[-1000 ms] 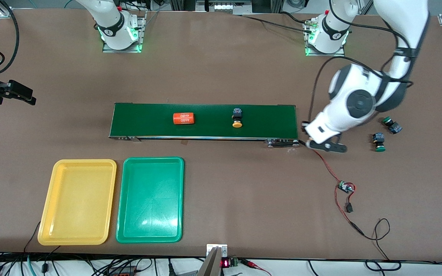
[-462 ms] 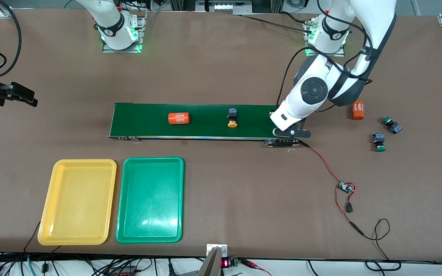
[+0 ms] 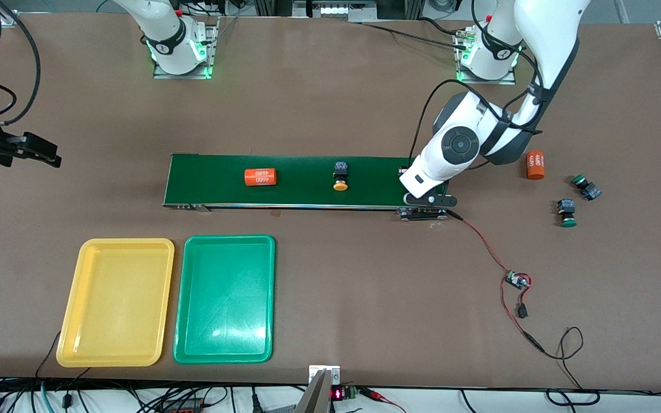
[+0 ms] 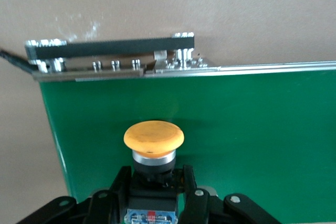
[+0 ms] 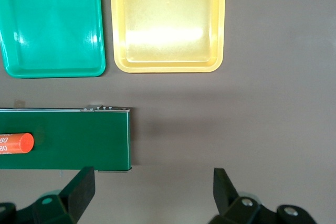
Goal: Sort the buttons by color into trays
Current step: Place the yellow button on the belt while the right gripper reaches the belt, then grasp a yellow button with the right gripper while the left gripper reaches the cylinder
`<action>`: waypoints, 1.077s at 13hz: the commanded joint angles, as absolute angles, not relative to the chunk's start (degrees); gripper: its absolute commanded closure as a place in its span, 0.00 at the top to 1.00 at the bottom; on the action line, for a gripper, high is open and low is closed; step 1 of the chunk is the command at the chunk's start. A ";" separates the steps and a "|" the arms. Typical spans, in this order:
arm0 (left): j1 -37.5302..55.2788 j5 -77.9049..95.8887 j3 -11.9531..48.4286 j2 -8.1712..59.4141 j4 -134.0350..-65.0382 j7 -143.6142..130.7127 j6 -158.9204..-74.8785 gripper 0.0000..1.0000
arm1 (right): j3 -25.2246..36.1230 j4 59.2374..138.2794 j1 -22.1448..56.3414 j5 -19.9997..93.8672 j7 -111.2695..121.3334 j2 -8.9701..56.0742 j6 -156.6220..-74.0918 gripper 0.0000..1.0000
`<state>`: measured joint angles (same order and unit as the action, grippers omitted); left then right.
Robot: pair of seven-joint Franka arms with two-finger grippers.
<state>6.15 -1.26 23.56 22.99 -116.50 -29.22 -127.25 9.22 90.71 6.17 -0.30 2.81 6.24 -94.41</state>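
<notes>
While our left gripper (image 4: 152, 190) clamps the rigid, light yellow-capped button (image 4: 153, 148) by its blocky body over the conveyor belt (image 4: 236, 129), our right gripper (image 5: 152, 192) waits wide open.

The brown bench (image 3: 330, 86) carries a long dark-green conveyor belt (image 3: 307, 195) near its middle. Nearer the front camera than the belt, toward the right arm's end, a yellow tray (image 3: 72, 338) and a green tray (image 3: 184, 344) lie side by side. Off the belt's end toward the left arm's end lie an orange cylinder (image 3: 535, 164) and two green-capped buttons (image 3: 586, 187) (image 3: 566, 211). A red-and-black cable with a small circuit board (image 3: 517, 280) runs from the belt toward the front camera.
</notes>
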 commanded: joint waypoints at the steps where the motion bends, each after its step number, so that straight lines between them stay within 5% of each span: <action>1: 6.68 0.00 25.14 22.41 -117.69 -32.78 -128.14 0.26 | 8.97 90.44 8.16 -0.35 2.29 7.11 -94.75 1.00; 3: 6.68 0.00 25.14 22.50 -117.69 -32.35 -129.72 0.80 | 8.96 90.44 12.73 0.08 2.29 9.13 -96.06 1.00; 4: 6.42 0.00 25.14 22.06 -117.25 -31.82 -129.47 1.00 | 8.96 90.53 14.31 0.70 1.68 10.36 -97.63 1.00; 10: 3.78 -0.17 24.00 14.07 -112.52 -31.47 -121.85 1.00 | 8.96 90.35 28.45 6.83 -15.53 17.13 -102.66 1.00; 14: 2.82 -0.35 16.72 10.12 -108.63 -15.87 -112.69 1.00 | 8.96 90.26 35.58 10.19 -24.06 21.43 -105.97 1.00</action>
